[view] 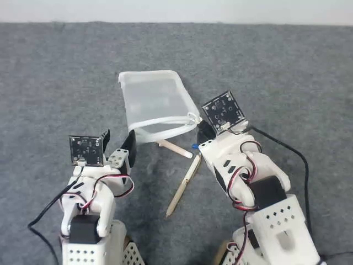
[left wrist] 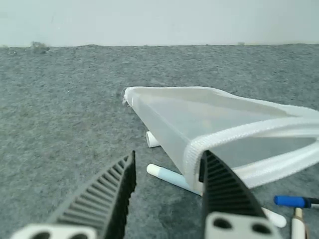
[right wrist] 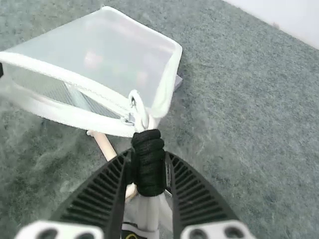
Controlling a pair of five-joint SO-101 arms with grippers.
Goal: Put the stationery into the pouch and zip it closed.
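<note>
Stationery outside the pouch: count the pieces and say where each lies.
At least 5 visible: a wooden pencil lying farthest out from the pouch; a pale pen at its mouth; a blue-tipped piece beside that pen; a light-blue pen partly under the pouch; a white end poking from under the pouch. More may be hidden underneath.

Both arms are white plastic shells, the left arm (view: 88, 221) and the right arm (view: 276, 215) much alike, with black motor blocks set in and rows of small holes. Red, white and black wires (view: 237, 176) loop between the joints. A dark square camera board (view: 223, 110) tops each wrist. The fingers (right wrist: 99, 194) are black and ribbed.
</note>
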